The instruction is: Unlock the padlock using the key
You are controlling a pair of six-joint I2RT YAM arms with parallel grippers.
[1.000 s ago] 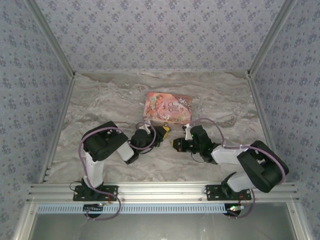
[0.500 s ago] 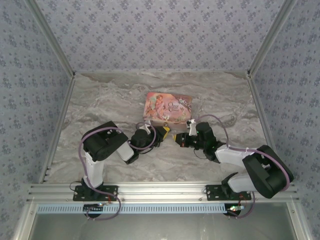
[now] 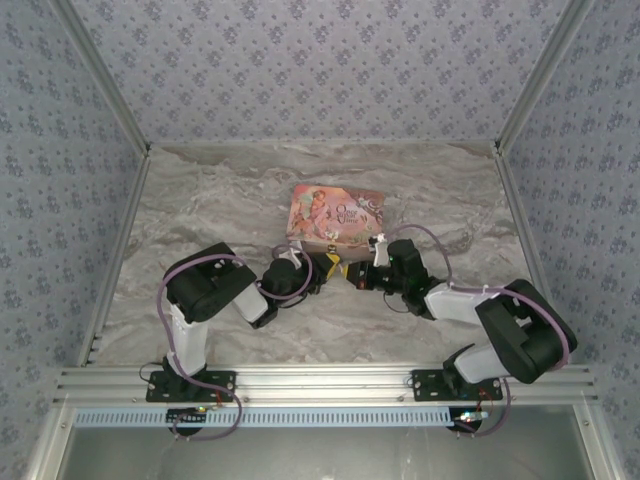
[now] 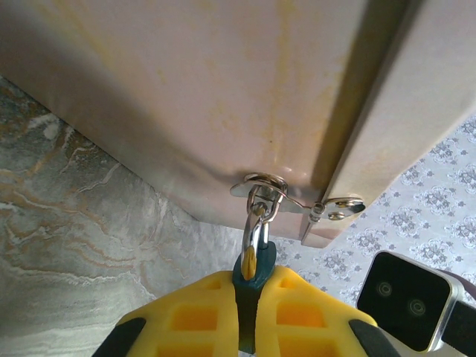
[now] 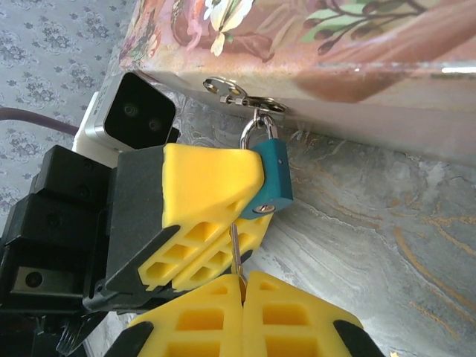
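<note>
A: Where does the lock sit, and what has hold of it?

B: Your small teal-blue square padlock (image 5: 273, 175) hangs by its thin metal shackle (image 5: 251, 132) from the silver hasp (image 5: 242, 93). The hasp is on the 6 o'clock edge of the flat pink illustrated box (image 3: 337, 213), which lies on the marbled grey bench (image 3: 220, 200). Your left fingers (image 4: 219, 294), yellow and ribbed, are clamped on the padlock's body. From above they sit at its 9 o'clock.

A: And the key?

B: Your right fingers (image 5: 242, 286) are pressed together on the thin silver key (image 5: 235, 249), at the padlock's 3 o'clock from above. In the right wrist view the blade points to 12 o'clock, toward the padlock's underside. Its tip lies just beside the round keyhole (image 5: 262, 210), at about 8 o'clock from it. You cannot tell whether metal touches metal there.

A: What of the shackle?

B: In your left wrist view it passes through the hasp's ring, directly at 12 o'clock above the clamped body. The box's plain pinkish side rises behind it. The right arm's white-and-black camera block (image 4: 405, 297) shows at 4 o'clock.
</note>
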